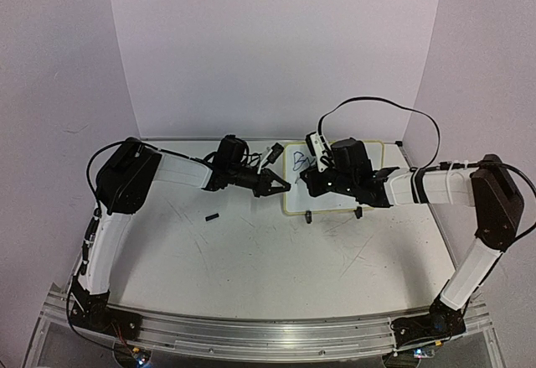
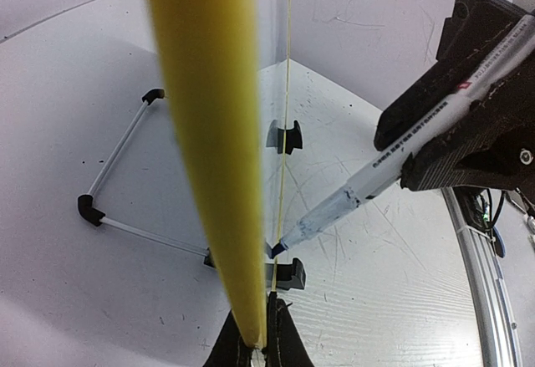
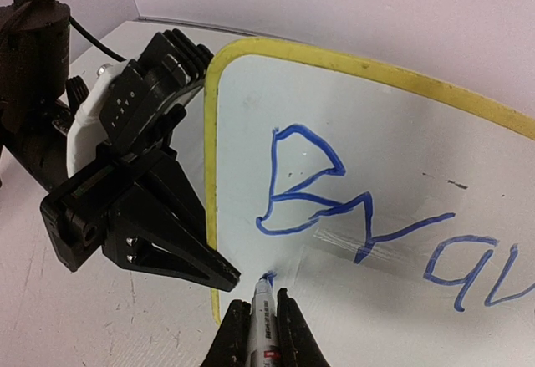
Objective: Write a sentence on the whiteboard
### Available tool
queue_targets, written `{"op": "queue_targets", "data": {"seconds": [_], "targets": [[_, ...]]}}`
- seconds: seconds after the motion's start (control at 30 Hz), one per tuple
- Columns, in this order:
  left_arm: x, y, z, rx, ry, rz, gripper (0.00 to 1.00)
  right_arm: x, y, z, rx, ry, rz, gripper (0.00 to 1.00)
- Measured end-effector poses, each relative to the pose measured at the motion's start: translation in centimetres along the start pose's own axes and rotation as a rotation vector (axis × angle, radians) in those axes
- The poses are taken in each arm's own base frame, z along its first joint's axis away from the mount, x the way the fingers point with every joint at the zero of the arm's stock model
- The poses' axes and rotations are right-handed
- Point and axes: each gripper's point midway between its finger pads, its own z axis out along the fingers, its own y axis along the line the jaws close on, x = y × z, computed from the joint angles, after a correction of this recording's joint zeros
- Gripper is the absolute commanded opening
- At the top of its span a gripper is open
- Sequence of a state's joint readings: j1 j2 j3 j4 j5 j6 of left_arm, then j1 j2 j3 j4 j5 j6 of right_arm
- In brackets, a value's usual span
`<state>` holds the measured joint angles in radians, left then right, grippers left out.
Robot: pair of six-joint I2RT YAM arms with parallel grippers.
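Note:
The whiteboard (image 1: 356,179) stands tilted at the back of the table on two black clip feet (image 1: 310,215). Blue letters (image 3: 334,191) are written on it. My left gripper (image 1: 283,186) is shut on the board's yellow left rim (image 2: 209,133); in the left wrist view its jaws (image 2: 261,323) pinch the rim edge-on. My right gripper (image 1: 308,169) is shut on a marker (image 3: 264,321), and the marker's blue tip (image 3: 267,279) touches the board below the first letter. The marker also shows in the left wrist view (image 2: 401,162), with its tip at the board's face.
A small black marker cap (image 1: 212,215) lies on the table left of the board. A wire stand (image 2: 117,175) with black corners props the board from behind. The backdrop walls stand close behind the board.

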<state>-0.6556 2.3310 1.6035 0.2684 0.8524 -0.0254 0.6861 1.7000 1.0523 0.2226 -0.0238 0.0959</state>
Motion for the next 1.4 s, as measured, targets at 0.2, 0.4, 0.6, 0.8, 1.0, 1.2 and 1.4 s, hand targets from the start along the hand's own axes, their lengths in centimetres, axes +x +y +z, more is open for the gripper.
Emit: {"op": "queue_targets", "data": {"seconds": [0.2, 0.4, 0.6, 0.8, 1.0, 1.2, 1.4], "targets": [[0.0, 0.0, 0.0, 0.000, 0.000, 0.000, 0.00, 0.3, 0.0, 0.0, 0.001, 0.006, 0.009, 0.00], [0.0, 0.0, 0.0, 0.000, 0.000, 0.001, 0.00, 2.1, -0.3, 0.0, 0.006, 0.042, 0.023, 0.00], [0.0, 0.0, 0.0, 0.000, 0.000, 0.001, 0.00, 3.7, -0.4, 0.3, 0.008, 0.076, 0.038, 0.00], [0.0, 0.0, 0.0, 0.001, 0.000, 0.002, 0.00, 5.1, 0.0, 0.6, -0.005, 0.108, 0.043, 0.00], [0.0, 0.0, 0.0, 0.001, 0.000, 0.002, 0.00, 3.9, 0.2, -0.5, -0.019, 0.078, 0.058, 0.00], [0.0, 0.0, 0.0, 0.001, 0.000, 0.003, 0.00, 1.0, -1.3, -1.6, 0.004, 0.001, 0.080, 0.00], [0.0, 0.0, 0.0, 0.001, 0.000, 0.003, 0.00, 0.8, -2.0, -1.4, 0.023, 0.000, 0.080, 0.00]]}}
